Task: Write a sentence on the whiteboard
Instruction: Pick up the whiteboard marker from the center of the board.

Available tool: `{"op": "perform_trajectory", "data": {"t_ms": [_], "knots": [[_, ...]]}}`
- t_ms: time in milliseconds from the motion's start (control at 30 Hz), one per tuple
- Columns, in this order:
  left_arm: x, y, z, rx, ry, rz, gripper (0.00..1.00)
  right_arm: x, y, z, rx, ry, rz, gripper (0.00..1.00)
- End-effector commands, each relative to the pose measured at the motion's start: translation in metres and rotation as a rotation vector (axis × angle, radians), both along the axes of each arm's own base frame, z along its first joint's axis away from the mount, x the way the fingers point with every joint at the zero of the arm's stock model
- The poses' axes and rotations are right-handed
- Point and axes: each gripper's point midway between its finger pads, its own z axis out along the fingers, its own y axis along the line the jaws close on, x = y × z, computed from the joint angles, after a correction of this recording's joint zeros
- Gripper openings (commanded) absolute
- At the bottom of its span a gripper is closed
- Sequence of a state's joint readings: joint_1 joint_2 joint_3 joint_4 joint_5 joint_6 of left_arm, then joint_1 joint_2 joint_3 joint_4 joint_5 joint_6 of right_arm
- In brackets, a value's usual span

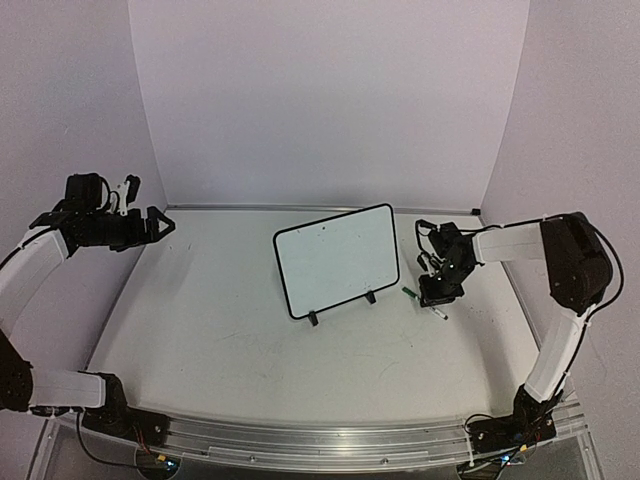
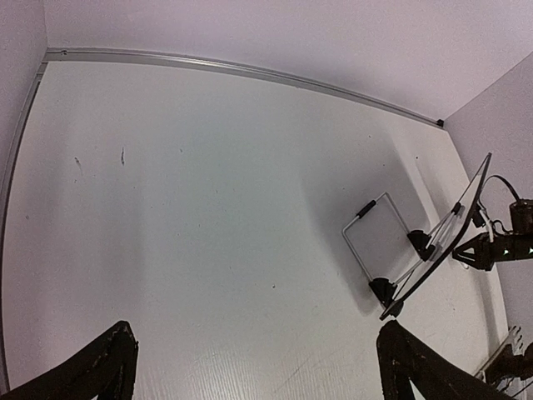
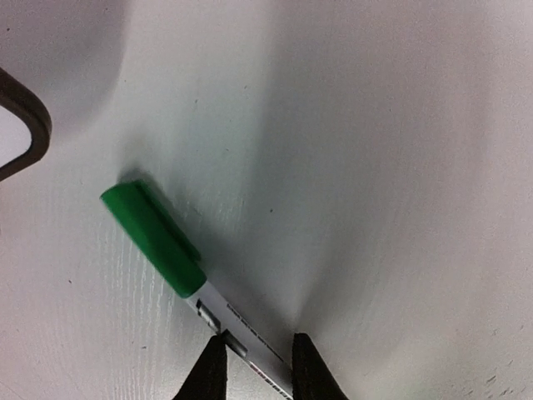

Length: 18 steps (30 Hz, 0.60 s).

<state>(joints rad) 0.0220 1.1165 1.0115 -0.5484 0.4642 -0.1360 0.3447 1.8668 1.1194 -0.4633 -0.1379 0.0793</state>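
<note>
The whiteboard [image 1: 335,260] stands upright on two small black feet mid-table, its white face blank; the sentence is not in view. The left wrist view catches the whiteboard [image 2: 454,237] edge-on from behind, and the right wrist view only shows the whiteboard's black corner [image 3: 23,125]. A white marker with a green cap [image 3: 154,242] lies on the table just right of the board, also seen as the marker [image 1: 424,303] from above. My right gripper [image 3: 256,346] is down on it, both fingers pressed against the white barrel behind the cap. My left gripper [image 1: 152,222] hangs open, high at the far left.
The board's wire stand [image 2: 371,242] rests on the table behind it. A metal rail [image 1: 250,208] runs along the table's back edge under the lilac walls. The right arm's cable [image 1: 440,228] loops near the board's right side.
</note>
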Motion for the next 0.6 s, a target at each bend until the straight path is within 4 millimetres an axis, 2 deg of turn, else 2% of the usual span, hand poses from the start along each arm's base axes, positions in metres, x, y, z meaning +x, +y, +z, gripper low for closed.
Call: {"op": "perform_trajectory", "data": {"t_ms": [0,200,300,367,467,567], "knots": [[0.001,-0.012,0.003,-0.054,0.005,-0.022,0.99,-0.001,-0.001,-0.005,-0.061,-0.001,0.004,0.16],[-0.016,-0.046,-0.001,-0.122,0.053,-0.059,1.00,-0.005,0.005,0.008,-0.043,-0.046,0.006,0.01],[-0.029,-0.068,-0.002,-0.164,0.074,-0.099,0.99,-0.009,0.010,0.023,-0.022,-0.085,0.014,0.00],[-0.037,-0.079,0.000,-0.201,0.090,-0.121,0.99,-0.014,0.018,0.040,0.002,-0.123,0.028,0.00],[-0.050,-0.100,0.009,-0.240,0.098,-0.177,0.98,-0.029,0.040,0.069,0.053,-0.178,0.092,0.00],[-0.064,-0.128,0.017,-0.272,0.109,-0.260,0.98,-0.055,0.079,0.105,0.131,-0.233,0.218,0.00]]}}
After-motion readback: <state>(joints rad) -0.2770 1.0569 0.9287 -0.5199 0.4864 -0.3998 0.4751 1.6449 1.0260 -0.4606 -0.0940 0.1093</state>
